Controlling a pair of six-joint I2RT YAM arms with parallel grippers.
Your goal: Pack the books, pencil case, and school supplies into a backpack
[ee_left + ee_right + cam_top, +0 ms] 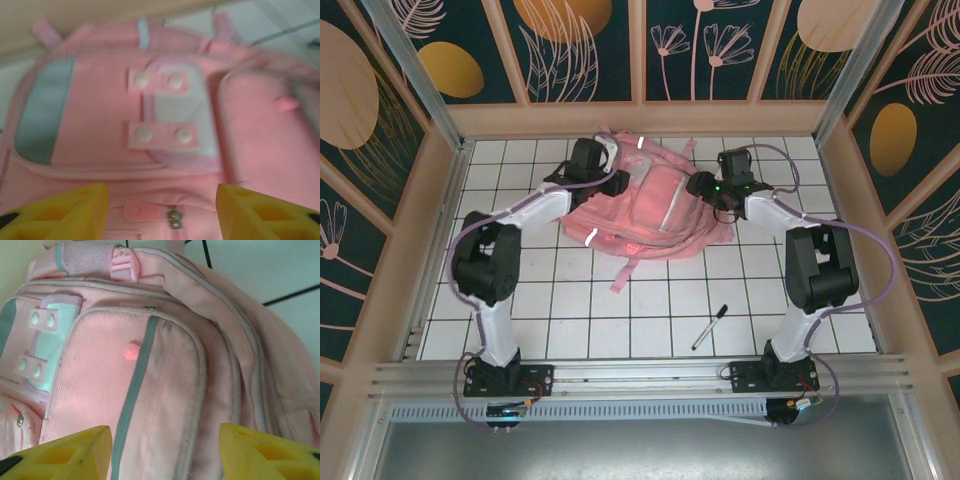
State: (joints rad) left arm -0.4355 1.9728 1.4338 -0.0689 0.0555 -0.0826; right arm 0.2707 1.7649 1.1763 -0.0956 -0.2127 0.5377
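1. The pink backpack [650,215] lies flat at the far middle of the white gridded table [570,300]. Its top is turned toward the right, and one side lies near the back wooden rim [640,118]; I cannot tell whether they touch.
2. The left gripper [592,165] hangs over the bag's far left corner and the right gripper [715,185] over its right side, with the bag between them.
3. From the left wrist, the yellow fingers [60,210] stand well apart with nothing clasped. Only the bag's front lies below them, with a zipper pull [173,218] in line with the gap.
4. From the right wrist, the jaws are likewise spread and empty above a pocket crossed by a grey strip [132,395].
5. The near half of the table is mostly open tile. One slim pen [710,327] lies slanted at the near right, well apart from the bag, and a pink strap [625,272] trails from the bag's near edge toward the middle.
6. Raised wooden walls close the left, right and back sides, and a metal rail [640,375] runs along the near edge. Each arm's elbow sits near its own side wall.
7. The grippers and forearms cover parts of the bag in the overhead view.
8. The left wrist picture is blurred, both pairs of fingers are cut off at the frame's bottom, and I cannot tell whether the main zip is open.
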